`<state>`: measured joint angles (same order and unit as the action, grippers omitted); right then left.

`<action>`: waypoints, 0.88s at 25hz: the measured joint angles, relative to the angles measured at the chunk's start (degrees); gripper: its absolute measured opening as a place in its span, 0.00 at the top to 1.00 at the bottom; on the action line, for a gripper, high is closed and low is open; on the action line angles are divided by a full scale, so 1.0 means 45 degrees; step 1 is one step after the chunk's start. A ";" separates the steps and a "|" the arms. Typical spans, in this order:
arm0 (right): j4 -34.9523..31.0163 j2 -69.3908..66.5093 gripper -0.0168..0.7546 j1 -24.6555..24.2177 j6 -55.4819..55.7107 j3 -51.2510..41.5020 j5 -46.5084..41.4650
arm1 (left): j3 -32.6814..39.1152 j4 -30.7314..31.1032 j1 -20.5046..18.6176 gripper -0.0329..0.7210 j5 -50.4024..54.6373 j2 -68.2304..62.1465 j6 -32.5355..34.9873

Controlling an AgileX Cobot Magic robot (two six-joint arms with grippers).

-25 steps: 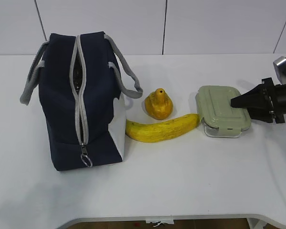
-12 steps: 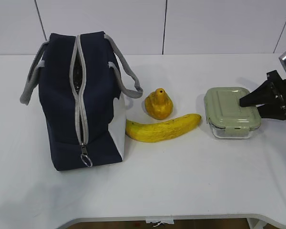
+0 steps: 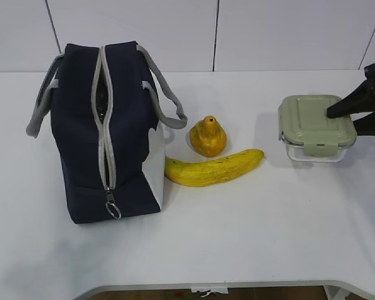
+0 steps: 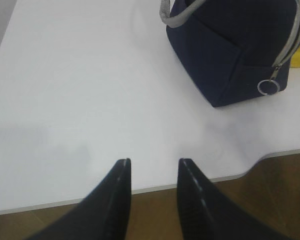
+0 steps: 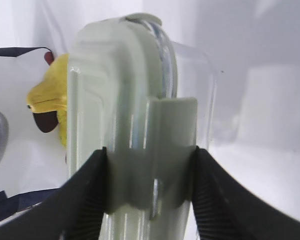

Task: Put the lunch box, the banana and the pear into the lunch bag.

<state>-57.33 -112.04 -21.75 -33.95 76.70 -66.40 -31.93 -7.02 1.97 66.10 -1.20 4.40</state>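
My right gripper (image 3: 339, 117) is shut on the lunch box (image 3: 314, 122), a clear container with a sage-green lid, at the right of the table. In the right wrist view the jaws (image 5: 150, 170) clamp the lunch box (image 5: 122, 85) across lid and base at its clip. The box seems to hang just above the table. The banana (image 3: 214, 169) lies mid-table with the pear (image 3: 207, 137) behind it. The navy lunch bag (image 3: 87, 125) stands at the left, its zipper gaping slightly near the top. My left gripper (image 4: 153, 162) stands open over the table's front edge, left of the bag (image 4: 230, 45).
The bag's grey handles (image 3: 165, 94) stick out to both sides, and its ring pull (image 3: 114, 211) hangs at the near end. The table's curved front edge (image 3: 237, 287) runs close below. A white panelled wall stands behind the table.
The right gripper has carried the lunch box to the right and away from the banana's tip, lifting it. The left gripper, bag, banana and pear have not moved.
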 joint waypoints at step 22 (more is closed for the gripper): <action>-0.2357 0.2364 0.50 0.2223 0.1010 -0.0034 -0.0227 | -0.4744 -0.5694 0.0000 0.44 0.0092 -1.0872 0.0172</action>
<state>-67.94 -101.40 -11.74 -29.41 76.55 -67.42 -53.27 -32.64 1.97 66.52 -50.13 5.18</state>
